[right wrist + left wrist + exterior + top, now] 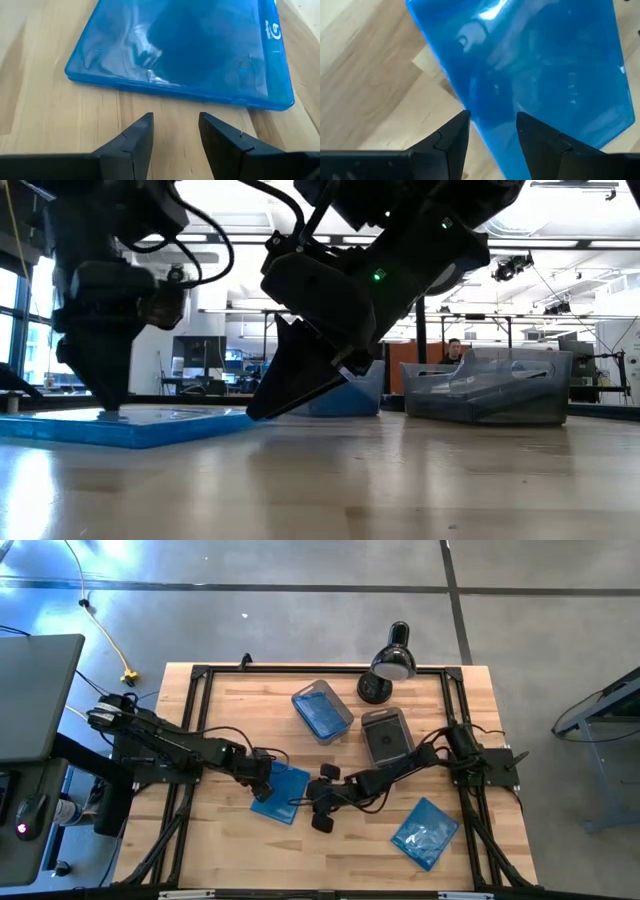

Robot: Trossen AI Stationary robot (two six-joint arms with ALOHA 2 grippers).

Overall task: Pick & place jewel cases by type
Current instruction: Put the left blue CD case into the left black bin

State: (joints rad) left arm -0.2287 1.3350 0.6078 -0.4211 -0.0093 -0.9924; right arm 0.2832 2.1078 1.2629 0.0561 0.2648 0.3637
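Observation:
A glossy blue jewel case (283,795) lies flat on the wooden table between my two grippers. My left gripper (492,120) stands open over its left long edge, pointing steeply down, with one finger above the case's top and the other outside the edge. My right gripper (176,120) is open and low over the table, slanting down. Its fingertips stop just short of the case's right edge (200,97). A second blue jewel case (425,832) lies flat near the front right. My left gripper comes from above with its fingers astride the blue case's left long edge (470,107). In the low view its fingertips (110,412) reach down to the case's top, but I cannot tell whether they touch it. The case lies flat on the table.
Two translucent grey tubs stand behind the grippers: one (322,710) holds a blue case, the other (387,733) a dark one. A black dome-headed lamp (390,662) stands at the far edge. Bare wood lies toward the table's near edge.

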